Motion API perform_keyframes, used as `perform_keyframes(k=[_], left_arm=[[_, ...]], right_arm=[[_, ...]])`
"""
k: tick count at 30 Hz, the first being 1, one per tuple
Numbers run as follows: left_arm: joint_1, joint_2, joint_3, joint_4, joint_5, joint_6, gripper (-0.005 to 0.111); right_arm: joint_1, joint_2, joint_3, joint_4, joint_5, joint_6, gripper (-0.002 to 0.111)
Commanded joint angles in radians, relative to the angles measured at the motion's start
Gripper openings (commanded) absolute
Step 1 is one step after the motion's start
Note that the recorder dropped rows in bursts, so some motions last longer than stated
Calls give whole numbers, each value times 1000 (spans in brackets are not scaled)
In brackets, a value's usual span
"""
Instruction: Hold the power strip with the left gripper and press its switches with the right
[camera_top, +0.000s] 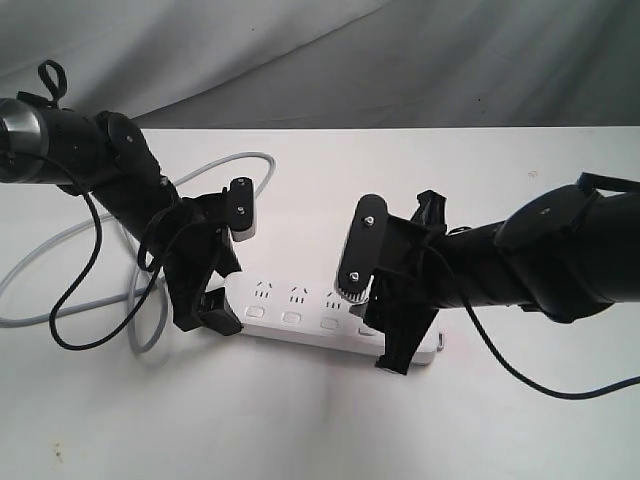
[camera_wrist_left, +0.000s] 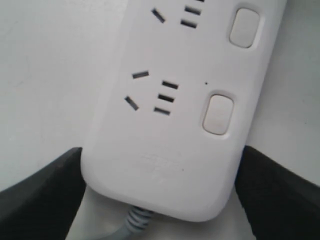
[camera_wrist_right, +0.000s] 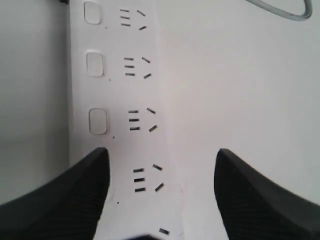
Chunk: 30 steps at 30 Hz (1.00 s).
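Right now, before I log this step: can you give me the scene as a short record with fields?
Power strip: flat on the white table, sockets up
Cord: leaves the end at the left gripper
Left gripper: fingers against both long edges of that end, apparently clamping it
Right gripper: open, fingers apart above the other end
Switches: three show beyond the right fingers; none visibly pressed
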Motion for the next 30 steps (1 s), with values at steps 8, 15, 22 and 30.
perform_keyframes(k=[8,15,22,30], left_arm=[[-3,4,-1,-7,-2,-9,73],[-3,4,-1,-7,-2,-9,73],[-3,4,-1,-7,-2,-9,73],[-3,4,-1,-7,-2,-6,73]], right_arm=[[-2,36,5,-2,-30,3,57],[-11,45,5,-2,-24,3,57],[-12,76,5,-9,-22,3,57],[-12,82,5,-9,-26,-2,57]])
